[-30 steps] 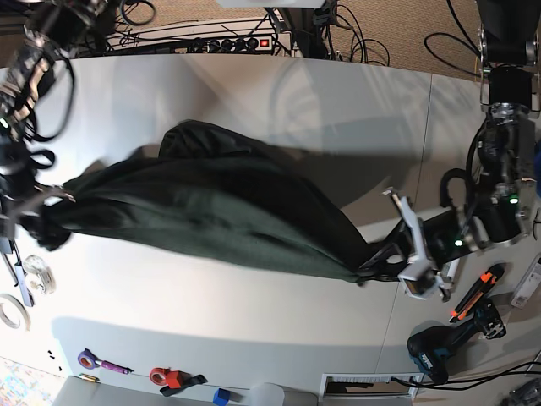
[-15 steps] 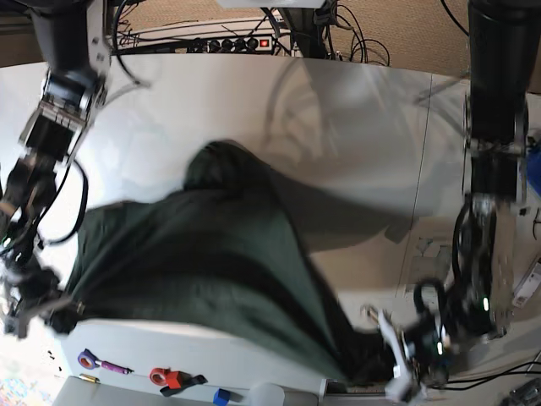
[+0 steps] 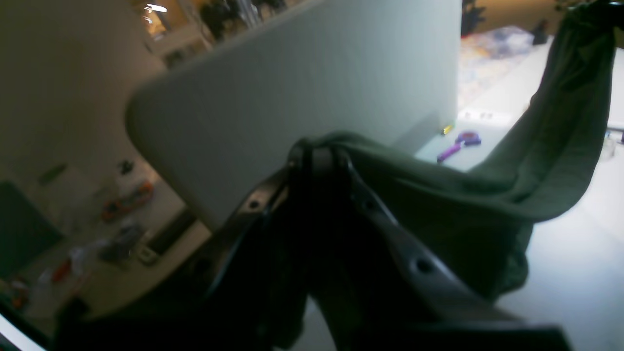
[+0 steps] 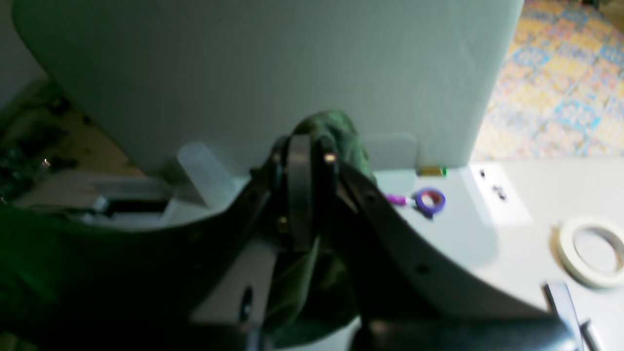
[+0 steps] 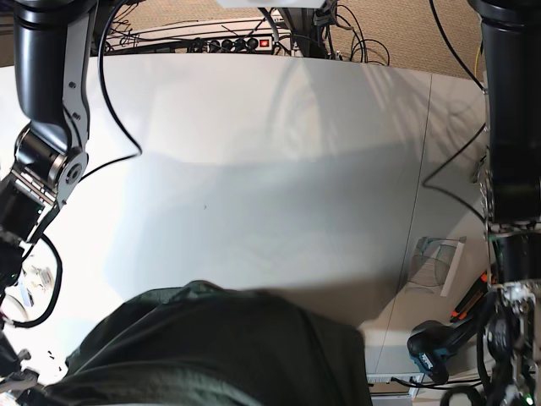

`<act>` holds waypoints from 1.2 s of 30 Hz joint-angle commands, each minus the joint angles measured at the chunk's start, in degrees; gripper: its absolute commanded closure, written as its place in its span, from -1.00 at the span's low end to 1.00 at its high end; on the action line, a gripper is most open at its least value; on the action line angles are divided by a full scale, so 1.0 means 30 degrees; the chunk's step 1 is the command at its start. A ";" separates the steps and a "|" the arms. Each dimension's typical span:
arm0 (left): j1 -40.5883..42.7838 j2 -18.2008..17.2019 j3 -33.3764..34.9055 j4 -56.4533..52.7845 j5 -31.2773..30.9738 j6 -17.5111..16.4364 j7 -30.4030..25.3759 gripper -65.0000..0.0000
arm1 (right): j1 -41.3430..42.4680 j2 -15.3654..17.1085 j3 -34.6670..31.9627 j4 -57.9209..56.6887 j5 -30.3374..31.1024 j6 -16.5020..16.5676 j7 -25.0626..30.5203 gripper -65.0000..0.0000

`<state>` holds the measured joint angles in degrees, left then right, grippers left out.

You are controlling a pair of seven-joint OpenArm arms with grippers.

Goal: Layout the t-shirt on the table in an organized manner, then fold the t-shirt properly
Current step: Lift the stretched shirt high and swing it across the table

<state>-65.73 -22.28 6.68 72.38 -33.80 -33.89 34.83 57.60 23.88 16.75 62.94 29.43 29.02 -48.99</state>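
L end effector (image 3: 319, 151) and R end effector (image 4: 304, 141): each clenched on a bunched shirt (image 5: 220, 347) edge. Shirt is held aloft between them at the near bench (image 5: 279, 169) edge. Risk: lowering here likely drapes cloth over that edge; bunched grips may slip, skewing layout.

The far and middle stretch of the table (image 5: 279, 152) is lying bare, leaving wide room for a pass. The dark green t-shirt (image 5: 220, 351) is spreading over the near edge, blocking that whole strip. The right arm (image 5: 46, 127) and the left arm (image 5: 511, 152) are standing along the two sides, narrowing entry there. A drill (image 5: 429, 355) is crowding the near corner by the left arm. A power strip (image 5: 228, 41) and cables are lining the far edge. By the right arm, a tape roll (image 4: 592, 251) is lying on the table top.
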 commanded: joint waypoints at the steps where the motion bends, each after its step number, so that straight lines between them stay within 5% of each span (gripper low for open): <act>1: -0.1122 -0.0102 -0.0146 0.0321 -0.0335 0.0175 -0.0415 1.00 | 0.0969 0.0299 0.0022 0.0328 0.0816 0.0474 0.0452 1.00; 6: -0.0845 -0.0255 -0.0146 0.0321 -0.2951 0.0066 0.3388 1.00 | 0.0648 0.0299 0.0066 0.0401 0.3045 0.1996 -0.1188 1.00; 12: 0.1370 -0.0933 -0.0146 0.0335 -0.7395 -0.0801 0.8429 1.00 | -0.1661 0.1392 0.0073 0.1508 0.5282 0.2572 -0.4051 1.00; 23: 0.6156 -0.2863 -0.0153 0.0342 -1.1278 -0.1814 1.1839 1.00 | -0.7504 0.5020 0.0809 0.2769 0.7038 0.2550 -0.5858 1.00; 32: 0.9231 -0.4124 -0.0153 0.0342 -1.6939 -0.2037 1.5057 1.00 | -1.1701 0.6652 0.0845 0.2769 0.7708 0.2550 -0.7213 1.00; 36: 1.0593 -0.4728 -0.0153 0.0364 -1.7066 -0.2037 1.5057 1.00 | -1.3158 0.7125 0.0845 0.2769 0.9333 0.2798 -0.8327 1.00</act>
<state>-32.42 -35.35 6.72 72.82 -83.90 -39.94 80.60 16.93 43.44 18.79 70.43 56.66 37.36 -74.91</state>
